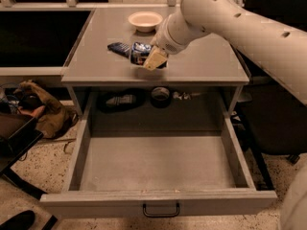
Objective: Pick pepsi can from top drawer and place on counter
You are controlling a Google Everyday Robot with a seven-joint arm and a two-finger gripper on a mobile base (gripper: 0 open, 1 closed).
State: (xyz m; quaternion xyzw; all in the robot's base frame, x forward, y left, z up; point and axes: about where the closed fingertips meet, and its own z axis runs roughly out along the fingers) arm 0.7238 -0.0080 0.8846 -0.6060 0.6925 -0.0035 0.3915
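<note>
You are working in warm, dim light, strongest from above on the worktop (206,63) and the pale arm (230,18). The gripper (148,58), near the worktop's front edge with the pepsi can (137,52) in its jaws, throws a small dark shadow just beneath. The top drawer (153,162) floor is evenly lit, while the recess behind it and the upper left corner fall dark.

Arm (240,23) reaches in from upper right, wrist angled down-left; gripper (149,60) over the counter (201,66) front-centre, fingers clamped on the pepsi can (138,53).
</note>
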